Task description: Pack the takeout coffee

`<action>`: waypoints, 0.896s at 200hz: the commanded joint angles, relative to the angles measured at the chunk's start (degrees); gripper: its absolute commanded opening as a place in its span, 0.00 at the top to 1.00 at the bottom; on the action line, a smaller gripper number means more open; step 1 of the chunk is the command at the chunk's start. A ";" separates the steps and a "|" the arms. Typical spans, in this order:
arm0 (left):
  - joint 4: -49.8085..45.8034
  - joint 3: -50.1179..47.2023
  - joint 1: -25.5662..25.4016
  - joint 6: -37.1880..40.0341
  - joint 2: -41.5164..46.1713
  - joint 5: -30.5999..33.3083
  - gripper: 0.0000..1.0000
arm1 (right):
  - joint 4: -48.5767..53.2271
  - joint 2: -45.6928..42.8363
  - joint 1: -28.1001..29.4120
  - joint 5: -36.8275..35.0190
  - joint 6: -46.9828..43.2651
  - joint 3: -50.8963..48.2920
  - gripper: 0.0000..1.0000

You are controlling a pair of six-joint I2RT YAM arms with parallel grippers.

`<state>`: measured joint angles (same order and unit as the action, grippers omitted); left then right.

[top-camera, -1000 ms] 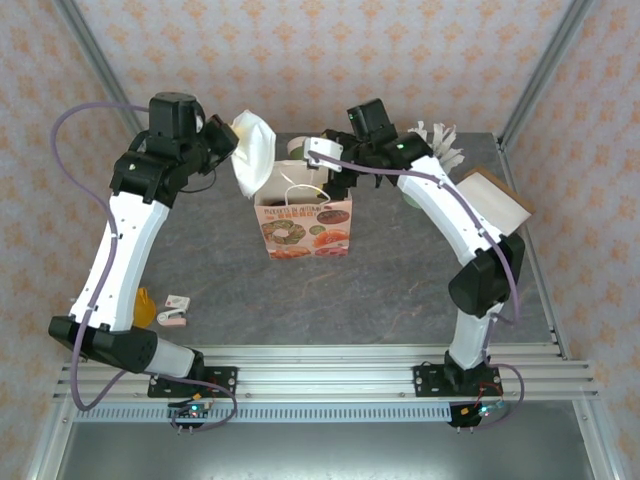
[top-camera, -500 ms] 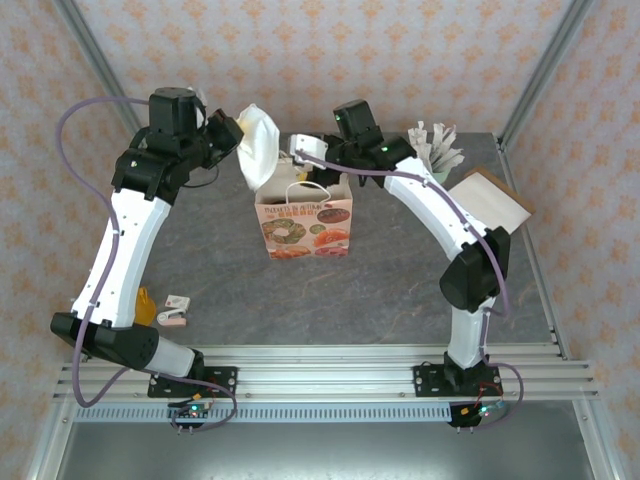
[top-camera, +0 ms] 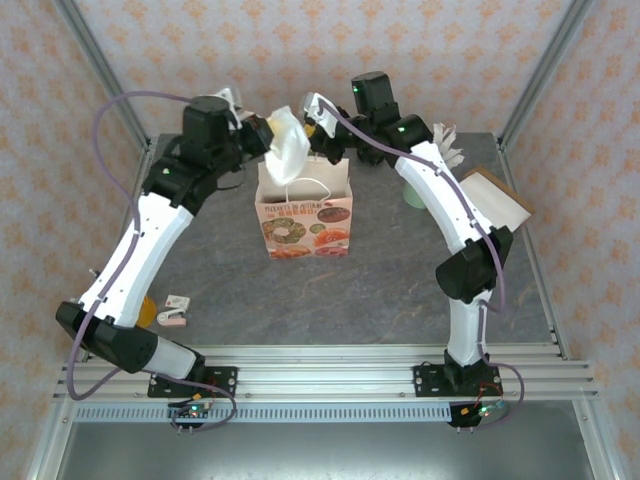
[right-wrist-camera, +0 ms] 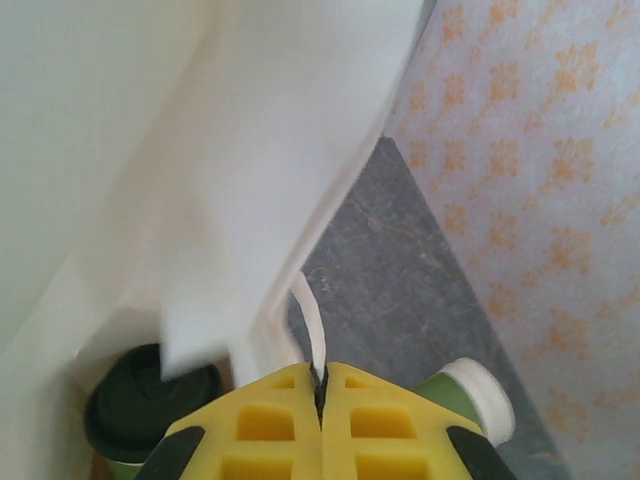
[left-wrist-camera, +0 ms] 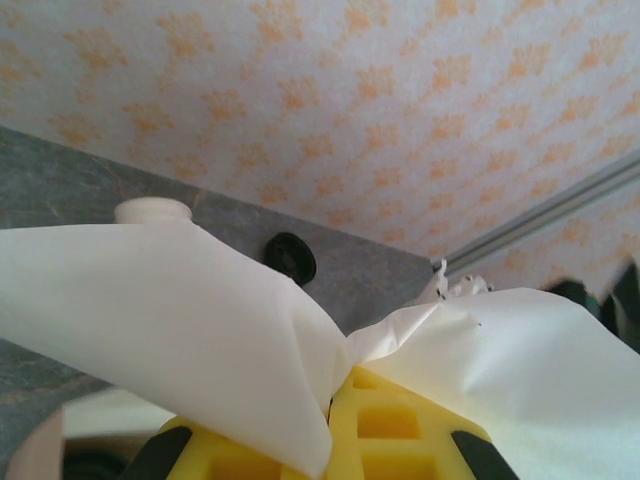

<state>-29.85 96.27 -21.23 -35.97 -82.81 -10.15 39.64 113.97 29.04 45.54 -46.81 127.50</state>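
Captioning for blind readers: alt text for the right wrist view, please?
The right claw, shut, pinches a thin white handle strip beside the white paper bag. A black-lidded coffee cup shows at lower left, a green cup with a cream rim at lower right on the grey table.

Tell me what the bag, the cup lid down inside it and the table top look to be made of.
The bag looks like paper: matte white inside, printed front, and it folds in sharp creases. The lid is probably plastic: black, with a smooth moulded rim. The table top is matte grey, veined like stone, though it could be laminate.
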 commanded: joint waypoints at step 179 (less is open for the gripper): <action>-10.75 -6.79 -7.01 7.63 -7.51 1.21 0.68 | 0.73 4.06 -0.47 2.09 16.14 7.16 1.00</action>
<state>-37.01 89.30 -27.03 -32.32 -89.52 -8.32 40.27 117.75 28.77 46.98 -32.14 132.46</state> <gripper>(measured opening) 0.264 0.049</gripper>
